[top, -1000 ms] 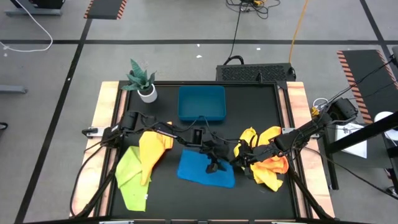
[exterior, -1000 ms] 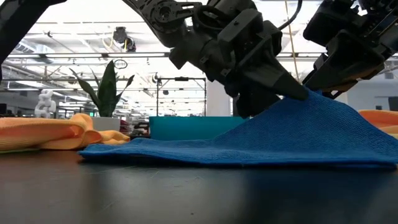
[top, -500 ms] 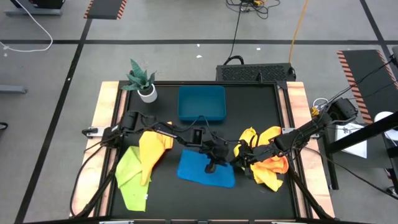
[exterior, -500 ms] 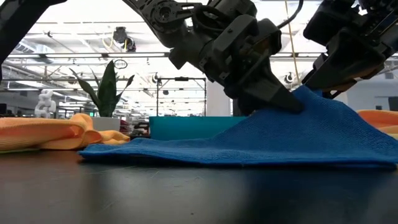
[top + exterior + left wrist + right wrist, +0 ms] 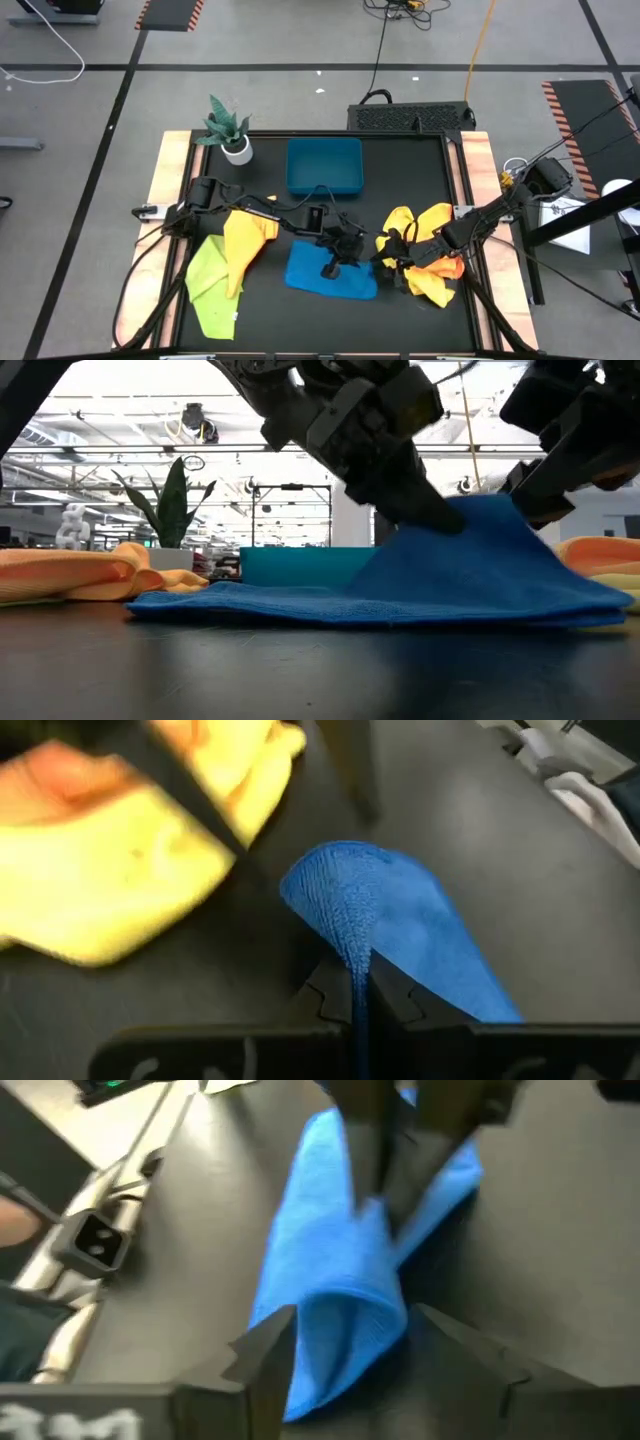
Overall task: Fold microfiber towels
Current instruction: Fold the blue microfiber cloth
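Left pincer (image 5: 331, 268) clenched on the blue towel (image 5: 315, 278), hiding its raised fold; right pincer (image 5: 385, 262) open around the fold

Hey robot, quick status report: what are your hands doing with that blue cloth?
Left gripper shut on blue towel, lifting a fold. Right gripper open around the fold. Yellow towel lies close beside.

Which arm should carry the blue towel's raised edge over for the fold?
Left, probably. Its gripper is shut on the blue towel, holding a fold up off the table. The right gripper has open jaws around the towel without gripping.
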